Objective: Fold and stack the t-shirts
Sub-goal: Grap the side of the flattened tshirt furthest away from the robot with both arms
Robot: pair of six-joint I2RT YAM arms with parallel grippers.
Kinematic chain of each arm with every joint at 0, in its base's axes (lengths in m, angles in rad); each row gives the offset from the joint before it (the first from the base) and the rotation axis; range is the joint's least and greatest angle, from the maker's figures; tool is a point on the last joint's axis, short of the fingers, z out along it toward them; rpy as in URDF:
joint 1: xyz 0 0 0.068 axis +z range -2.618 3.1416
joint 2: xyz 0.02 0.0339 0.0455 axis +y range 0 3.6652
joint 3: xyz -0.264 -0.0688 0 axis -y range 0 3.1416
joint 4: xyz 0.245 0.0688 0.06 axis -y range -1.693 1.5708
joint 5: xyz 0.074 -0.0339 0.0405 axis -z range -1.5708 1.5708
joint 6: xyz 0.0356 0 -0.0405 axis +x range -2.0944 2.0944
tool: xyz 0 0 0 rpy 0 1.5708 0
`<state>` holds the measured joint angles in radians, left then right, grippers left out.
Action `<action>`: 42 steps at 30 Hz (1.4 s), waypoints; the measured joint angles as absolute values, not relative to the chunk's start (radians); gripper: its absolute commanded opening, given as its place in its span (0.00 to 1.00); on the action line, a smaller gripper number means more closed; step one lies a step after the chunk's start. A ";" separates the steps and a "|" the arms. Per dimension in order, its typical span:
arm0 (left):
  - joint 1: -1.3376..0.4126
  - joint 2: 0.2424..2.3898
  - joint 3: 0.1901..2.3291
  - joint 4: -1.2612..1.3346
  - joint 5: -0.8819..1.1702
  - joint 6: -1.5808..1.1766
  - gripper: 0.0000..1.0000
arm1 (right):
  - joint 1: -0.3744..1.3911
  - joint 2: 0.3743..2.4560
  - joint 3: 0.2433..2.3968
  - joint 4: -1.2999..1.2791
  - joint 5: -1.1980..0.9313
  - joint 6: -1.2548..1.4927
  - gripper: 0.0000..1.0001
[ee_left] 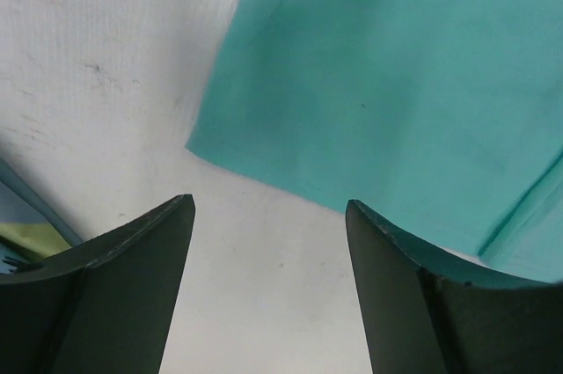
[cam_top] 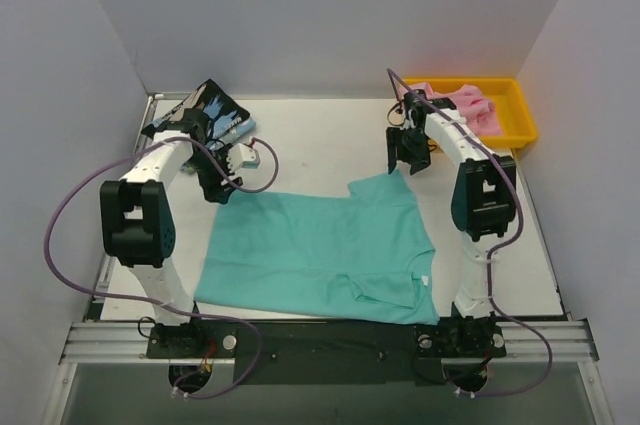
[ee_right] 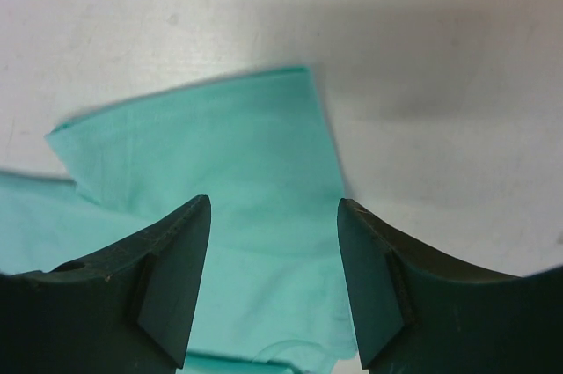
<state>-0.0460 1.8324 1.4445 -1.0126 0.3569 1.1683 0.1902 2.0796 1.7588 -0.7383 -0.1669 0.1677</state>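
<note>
The teal-green t-shirt (cam_top: 320, 250) lies spread on the white table, its right sleeve folded over near the front right. The black streaked t-shirt (cam_top: 212, 107) lies folded at the back left. The pink t-shirt (cam_top: 455, 100) sits crumpled in the yellow tray. My left gripper (cam_top: 222, 188) is open and empty over bare table beside the teal shirt's back left corner (ee_left: 198, 147). My right gripper (cam_top: 412, 160) is open and empty, hovering over the teal sleeve (ee_right: 220, 145) at the shirt's back right.
The yellow plastic tray (cam_top: 515, 105) stands at the back right corner. Purple cables loop from both arms. White walls close the table on three sides. A black rail runs along the near edge (cam_top: 320, 340).
</note>
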 measured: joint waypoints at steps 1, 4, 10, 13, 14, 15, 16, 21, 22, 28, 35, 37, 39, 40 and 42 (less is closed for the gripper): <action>-0.047 1.846 1.454 -1.011 0.364 1.186 0.80 | 0.190 2.115 1.781 -0.736 -0.168 0.157 0.55; -0.049 1.921 1.530 -1.022 0.378 1.221 0.80 | 0.189 2.221 1.864 -0.733 -0.167 0.125 0.55; -0.044 2.035 1.619 -1.055 0.379 1.284 0.80 | 0.182 2.310 1.896 -0.727 -0.145 0.101 0.45; -0.044 2.051 1.631 -1.097 0.384 1.309 0.80 | 0.176 2.312 1.897 -0.728 -0.167 0.093 0.26; -0.044 2.059 1.643 -1.114 0.390 1.318 0.80 | 0.175 2.315 1.898 -0.729 -0.183 0.090 0.14; -0.044 2.065 1.654 -1.126 0.395 1.323 0.81 | 0.172 2.316 1.899 -0.729 -0.196 0.085 0.09; -0.044 2.073 1.667 -1.137 0.400 1.328 0.81 | 0.170 2.317 1.899 -0.728 -0.208 0.081 0.00; -0.044 2.113 1.739 -1.166 0.411 1.349 0.83 | 0.165 2.320 1.899 -0.728 -0.252 0.077 0.00; -0.044 2.128 1.763 -1.173 0.416 1.358 0.83 | 0.165 2.320 1.899 -0.728 -0.259 0.076 0.00; -0.062 2.232 1.898 -1.254 0.424 1.458 0.82 | 0.165 2.307 1.899 -0.725 -0.302 0.076 0.00; -0.102 2.335 1.975 -1.301 0.384 1.528 0.66 | 0.165 2.230 1.886 -0.722 -0.320 0.076 0.00; -0.103 2.337 1.979 -1.302 0.361 1.529 0.57 | 0.165 2.204 1.879 -0.722 -0.324 0.077 0.00; -0.103 2.339 1.979 -1.303 0.342 1.530 0.46 | 0.165 2.180 1.871 -0.722 -0.331 0.078 0.00; -0.103 2.339 1.979 -1.304 0.332 1.530 0.43 | 0.165 2.167 1.864 -0.720 -0.333 0.080 0.00; -0.103 2.339 1.975 -1.305 0.317 1.534 0.36 | 0.165 2.135 1.841 -0.718 -0.340 0.084 0.00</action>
<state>-0.1032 2.3386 1.9755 -1.3048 0.3168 1.5341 0.1650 2.1353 1.8408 -0.7177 -0.3397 0.0837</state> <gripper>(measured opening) 0.453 0.004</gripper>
